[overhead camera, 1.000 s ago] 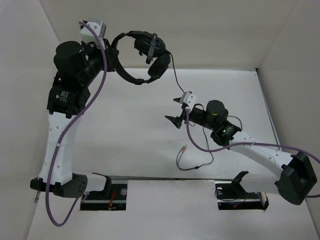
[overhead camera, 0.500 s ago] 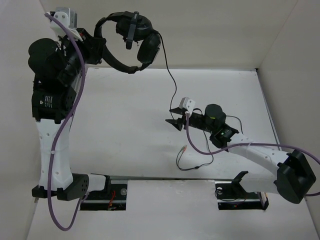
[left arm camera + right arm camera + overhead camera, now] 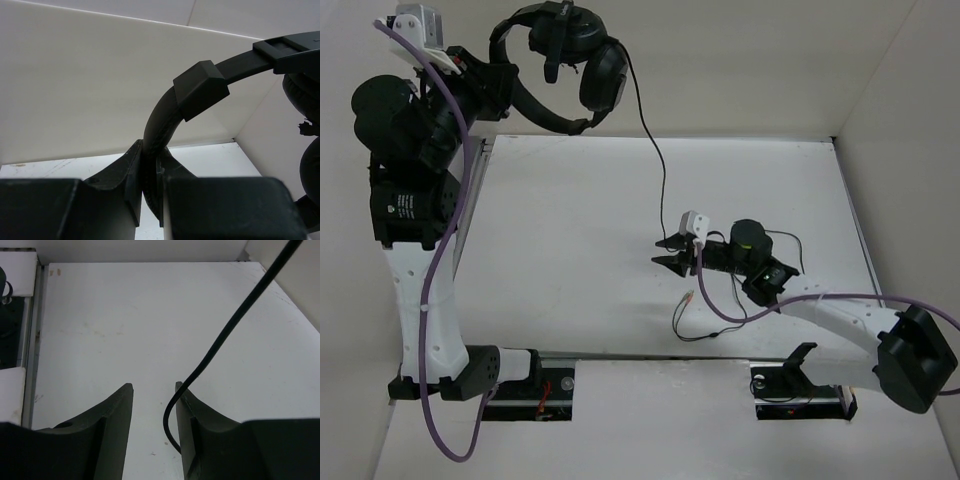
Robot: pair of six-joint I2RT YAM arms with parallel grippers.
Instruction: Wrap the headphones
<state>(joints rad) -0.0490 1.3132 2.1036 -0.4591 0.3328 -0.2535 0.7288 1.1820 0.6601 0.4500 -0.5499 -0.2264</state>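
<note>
My left gripper (image 3: pixel 150 160) pinches headphones (image 3: pixel 570 50), now higher. My right gripper (image 3: pixel 153 390) narrows round cable (image 3: pixel 235 315), gap left. Soon I can wrap.

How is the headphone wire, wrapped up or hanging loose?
Hanging loose: the cable drops from the headphones, held high by the left gripper, through the right gripper, and trails across the table.
</note>
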